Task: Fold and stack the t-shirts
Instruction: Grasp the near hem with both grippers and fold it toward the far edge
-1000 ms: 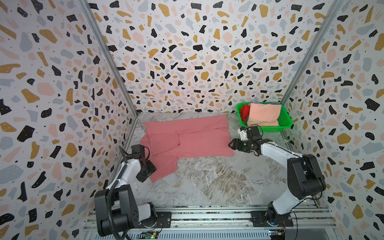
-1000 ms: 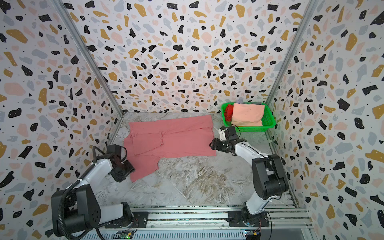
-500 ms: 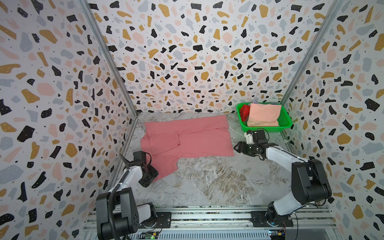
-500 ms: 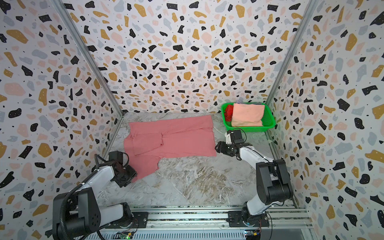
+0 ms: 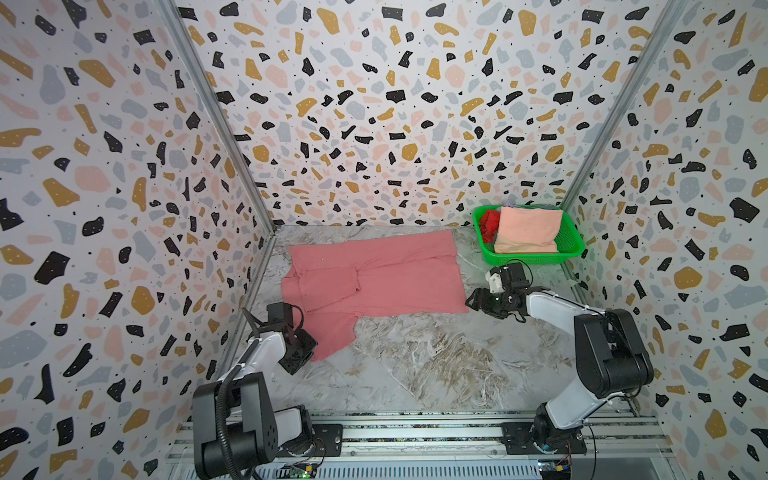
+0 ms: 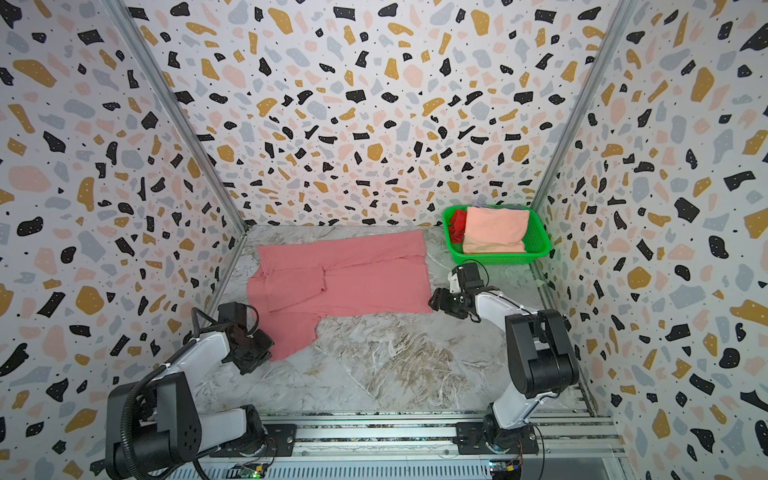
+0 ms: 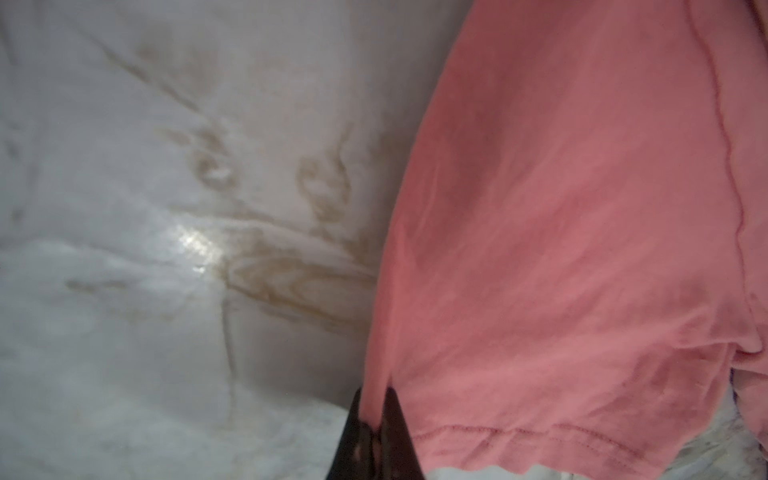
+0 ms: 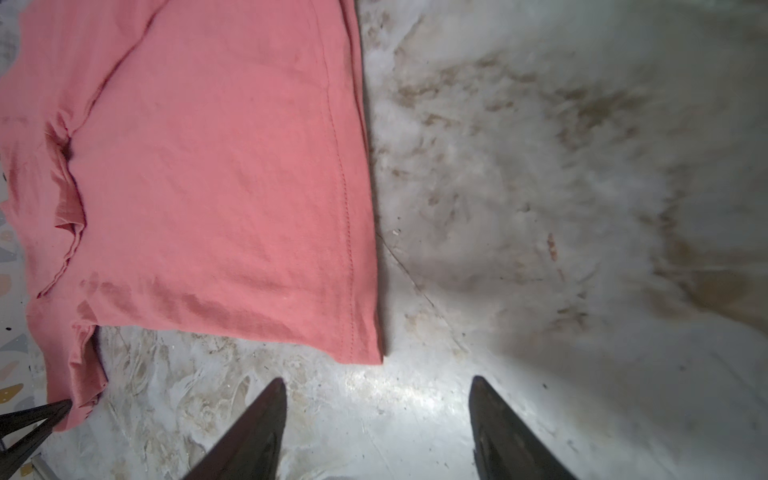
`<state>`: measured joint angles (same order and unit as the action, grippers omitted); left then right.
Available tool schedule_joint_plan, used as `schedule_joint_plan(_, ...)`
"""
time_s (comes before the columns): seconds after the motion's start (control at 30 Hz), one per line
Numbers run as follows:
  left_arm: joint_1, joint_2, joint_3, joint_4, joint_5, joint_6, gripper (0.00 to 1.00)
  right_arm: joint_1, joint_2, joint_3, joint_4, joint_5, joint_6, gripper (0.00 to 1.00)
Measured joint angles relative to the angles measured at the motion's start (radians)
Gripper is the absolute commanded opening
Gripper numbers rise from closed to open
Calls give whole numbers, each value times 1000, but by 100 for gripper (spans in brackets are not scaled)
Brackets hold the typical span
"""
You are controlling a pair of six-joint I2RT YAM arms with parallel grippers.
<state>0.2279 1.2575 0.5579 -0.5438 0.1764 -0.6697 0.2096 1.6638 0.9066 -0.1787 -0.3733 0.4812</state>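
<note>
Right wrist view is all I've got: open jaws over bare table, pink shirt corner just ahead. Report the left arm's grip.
Observer: The left gripper has its jaws shut on the edge of the pink t-shirt, at the flap nearest the front left.
Operator: Now tell me where the other shirts are.
Observer: A folded peach t-shirt fills most of the green basket in the far right corner.
Operator: Go on.
Observer: A red t-shirt is tucked beside it at the basket's left end.

Robot test cell: terrazzo-print walls [image 5: 374, 104], marble-print tabletop [image 5: 415, 365], aluminium mounting rail [image 5: 415, 432].
</note>
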Motion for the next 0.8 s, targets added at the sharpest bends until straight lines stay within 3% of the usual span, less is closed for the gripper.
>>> schedule_joint_plan(0.17, 0, 11, 28, -17, 8, 4, 0, 26, 80, 55, 7, -18, 13, 67)
schedule_joint_plan(0.4, 0, 27, 119, -22, 36, 19, 0, 111, 184, 180, -17, 12, 16, 48)
schedule_joint_plan(0.63, 0, 34, 150, -24, 51, 27, 0, 134, 198, 200, -76, 51, 18, 11)
schedule_joint_plan(0.73, 0, 26, 150, -26, 51, 27, 0, 134, 197, 200, -105, 56, 7, 1)
schedule_joint_plan(0.8, 0, 10, 150, -32, 45, 27, 0, 134, 192, 200, -125, 56, -3, 0)
